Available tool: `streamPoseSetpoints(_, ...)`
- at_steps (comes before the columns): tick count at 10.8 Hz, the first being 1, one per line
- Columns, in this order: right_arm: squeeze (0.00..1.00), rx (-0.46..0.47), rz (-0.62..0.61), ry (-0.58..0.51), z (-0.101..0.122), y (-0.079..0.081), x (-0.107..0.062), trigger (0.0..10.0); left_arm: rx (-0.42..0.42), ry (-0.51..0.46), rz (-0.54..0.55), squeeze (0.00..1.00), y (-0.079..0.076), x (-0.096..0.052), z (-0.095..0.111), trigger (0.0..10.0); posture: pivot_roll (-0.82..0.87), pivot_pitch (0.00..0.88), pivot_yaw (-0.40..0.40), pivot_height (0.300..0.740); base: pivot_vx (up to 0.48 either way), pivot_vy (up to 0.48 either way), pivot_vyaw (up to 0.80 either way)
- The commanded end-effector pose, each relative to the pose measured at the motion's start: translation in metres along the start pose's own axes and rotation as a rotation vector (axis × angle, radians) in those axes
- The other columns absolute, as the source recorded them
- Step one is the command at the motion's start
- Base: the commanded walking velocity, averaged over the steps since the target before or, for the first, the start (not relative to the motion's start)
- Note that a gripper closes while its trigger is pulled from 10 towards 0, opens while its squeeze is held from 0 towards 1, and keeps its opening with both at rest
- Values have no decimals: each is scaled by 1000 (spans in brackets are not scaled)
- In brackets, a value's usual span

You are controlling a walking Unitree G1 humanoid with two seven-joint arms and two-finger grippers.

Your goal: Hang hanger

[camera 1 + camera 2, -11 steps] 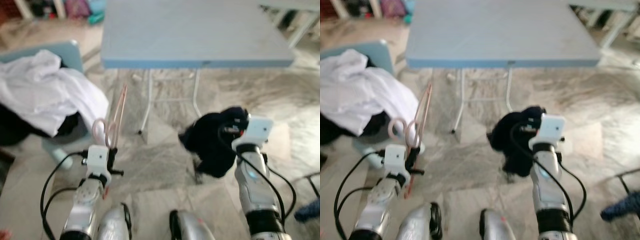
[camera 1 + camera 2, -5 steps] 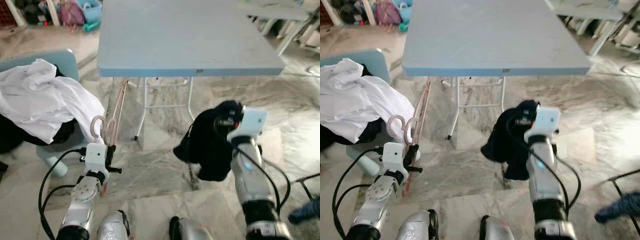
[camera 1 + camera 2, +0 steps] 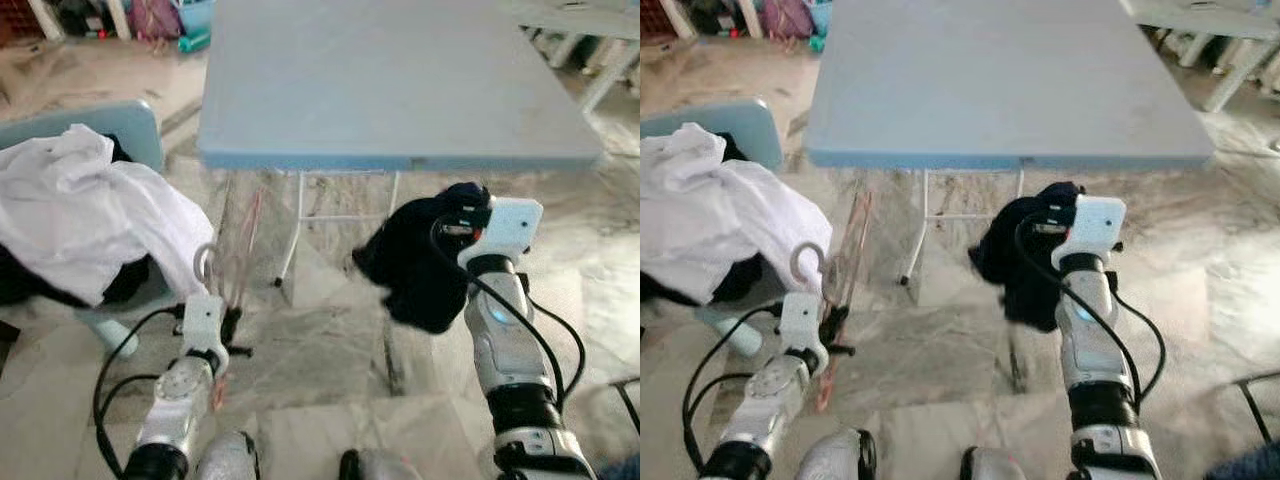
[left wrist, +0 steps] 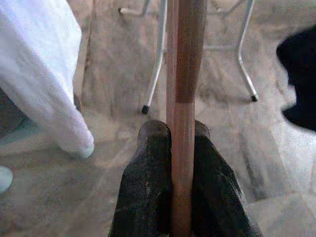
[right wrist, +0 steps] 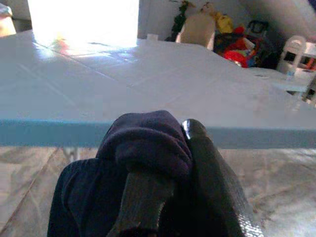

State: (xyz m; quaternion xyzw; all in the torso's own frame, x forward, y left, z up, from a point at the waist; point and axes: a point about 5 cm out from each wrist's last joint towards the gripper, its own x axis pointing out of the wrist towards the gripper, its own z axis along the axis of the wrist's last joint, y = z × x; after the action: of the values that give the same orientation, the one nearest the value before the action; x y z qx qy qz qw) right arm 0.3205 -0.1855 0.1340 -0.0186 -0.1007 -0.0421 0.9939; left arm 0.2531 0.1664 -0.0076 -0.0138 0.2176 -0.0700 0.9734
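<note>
Plastic hanger (image 4: 183,74), stiff and light, is pinched by the left end effector (image 4: 180,163) (right end effector (image 5: 168,148) pinching soft dark cloth (image 3: 420,265)).

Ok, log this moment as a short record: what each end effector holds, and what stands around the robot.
left end effector: shut on plastic hanger, hook up
right end effector: shut on dark garment, held in front of the table
table: light blue top, white metal legs
chair: on the robot's left, white cloth heaped on it
floor: marble tiles
</note>
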Motion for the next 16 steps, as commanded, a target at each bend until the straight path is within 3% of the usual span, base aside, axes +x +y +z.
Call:
streamPoseSetpoints(1, 0, -16, -21, -27, 6, -7, 2, 10000, 3, 48, 8, 0, 1, 3, -4, 10000, -12, 106, -67, 740, 439, 0, 0)
streamPoseSetpoints(4, 0, -27, 0, -83, 18, -5, 7, 10000, 42, 117, 11, 0, 7, 6, -7, 10000, -15, 102, -65, 740, 439, 0, 0)
streamPoseSetpoints(6, 0, -34, 40, -175, 41, -1, 18, 10000, 56, 159, 29, 0, 10, 7, -11, 10000, -10, 98, -60, 740, 448, 0, 0)
streamPoseSetpoints(8, 0, 10, 76, -307, 81, 10, 40, 10000, 50, 187, 32, 0, 10, 8, -13, 10000, -11, 99, -56, 740, 446, 0, 0)
streamPoseSetpoints(9, 0, 58, 94, -391, 112, 21, 57, 10000, 54, 203, 41, 0, 10, 9, -14, 10000, -9, 95, -56, 740, 409, 0, 0)
streamPoseSetpoints(11, 0, 125, 121, -491, 153, 36, 74, 10000, 42, 230, 47, 0, 12, 10, -16, 10000, 4, 97, -64, 740, 392, 0, 0)
streamPoseSetpoints(14, 0, 193, 156, -516, 167, 49, 82, 10000, 70, 304, 84, 0, 17, 7, -25, 10000, 6, 101, -67, 740, 120, 0, 0)
streamPoseSetpoints(16, 0, 332, 178, -548, 189, 57, 90, 10000, 80, 346, 89, 0, 18, 7, -29, 10000, 7, 100, -71, 740, 0, 0, 0)
